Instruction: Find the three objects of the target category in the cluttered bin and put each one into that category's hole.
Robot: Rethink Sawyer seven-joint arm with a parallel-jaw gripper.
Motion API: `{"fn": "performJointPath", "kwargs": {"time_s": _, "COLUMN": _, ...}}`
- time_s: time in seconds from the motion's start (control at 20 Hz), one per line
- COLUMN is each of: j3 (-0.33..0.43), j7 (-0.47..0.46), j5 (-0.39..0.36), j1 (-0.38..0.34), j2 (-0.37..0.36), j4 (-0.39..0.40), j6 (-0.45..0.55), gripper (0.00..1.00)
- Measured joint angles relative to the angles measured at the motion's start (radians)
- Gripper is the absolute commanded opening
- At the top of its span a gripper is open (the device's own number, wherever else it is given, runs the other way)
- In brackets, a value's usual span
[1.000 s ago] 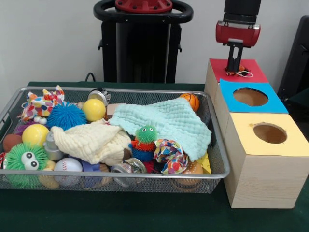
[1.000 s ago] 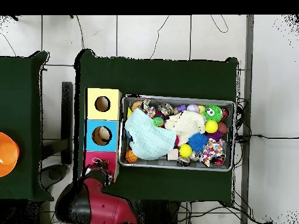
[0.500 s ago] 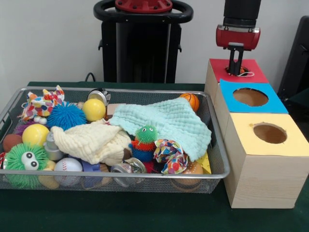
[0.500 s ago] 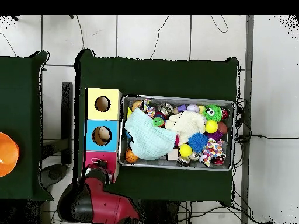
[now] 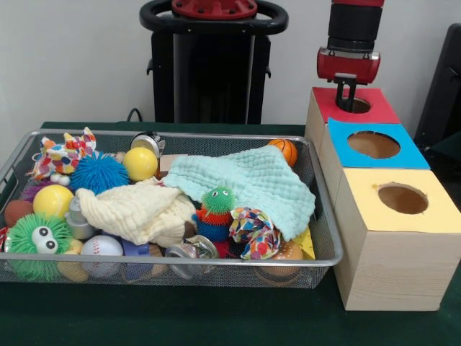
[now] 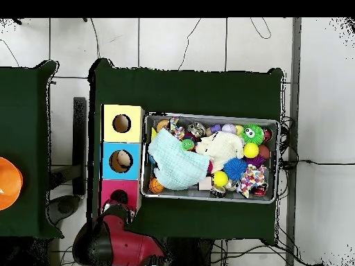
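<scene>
The silver wire-mesh bin (image 5: pixel 180 262) is full of toys and cloths; it also shows in the overhead view (image 6: pixel 208 116). The hole (image 5: pixel 361 106) is cut in the red top of the farthest wooden box (image 5: pixel 382 109), and shows dark in the overhead view (image 6: pixel 119 197). My gripper (image 5: pixel 347 102) hangs just above the hole's left part, open and empty. The overhead view shows the gripper (image 6: pixel 116 208) at the red box's edge. No item lies on the red top.
A blue-topped box (image 5: pixel 414 155) and a yellow-topped box (image 5: pixel 436 213) stand in a row nearer than the red one. In the bin lie a mint cloth (image 5: pixel 252 184), a cream cloth (image 5: pixel 137 209), yellow balls, spiky balls and a small basketball (image 5: pixel 285 150).
The small stringed item that lay at the red hole under my gripper is gone from sight. My gripper has come down slightly.
</scene>
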Motion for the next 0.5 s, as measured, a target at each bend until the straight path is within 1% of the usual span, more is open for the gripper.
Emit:
{"fn": "performJointPath", "kwargs": {"time_s": 0.25, "j3": 0.022, "j7": 0.023, "j5": -0.006, "j1": -0.005, "j2": 0.032, "j4": 0.000, "j6": -0.038, "gripper": 0.00}}
{"fn": "performJointPath", "kwargs": {"time_s": 0.5, "j3": 0.036, "j7": 0.041, "j5": -0.017, "j1": -0.019, "j2": 0.046, "j4": 0.000, "j6": -0.067, "gripper": 0.00}}
